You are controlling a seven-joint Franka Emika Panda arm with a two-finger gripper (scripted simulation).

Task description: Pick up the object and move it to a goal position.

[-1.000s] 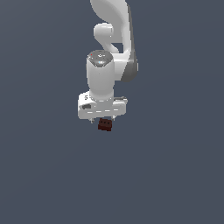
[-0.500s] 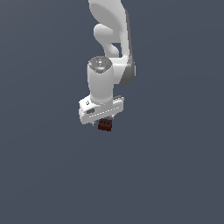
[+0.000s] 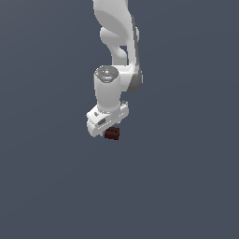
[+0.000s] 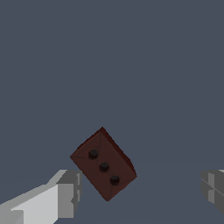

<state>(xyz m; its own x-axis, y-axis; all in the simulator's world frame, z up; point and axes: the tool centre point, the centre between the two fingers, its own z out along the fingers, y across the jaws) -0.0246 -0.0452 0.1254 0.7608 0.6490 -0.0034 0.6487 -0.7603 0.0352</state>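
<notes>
The object is a tiny dark reddish-brown block (image 3: 112,134). It sits just under my white gripper (image 3: 108,127) in the exterior view. In the wrist view the block (image 4: 103,164) shows a face with three dark dots and lies turned at an angle between my fingers. My gripper (image 4: 140,190) is open wide. One finger (image 4: 65,194) is close beside the block's corner. The other finger (image 4: 213,188) is far from it, with a wide gap. I cannot tell if the near finger touches the block.
Plain dark grey-blue ground (image 3: 186,186) fills both views. The white arm (image 3: 116,42) rises above the gripper to the exterior view's top. No goal marker shows.
The gripper's hand has turned about its axis and sunk slightly toward the block. The block has stayed in about the same place.
</notes>
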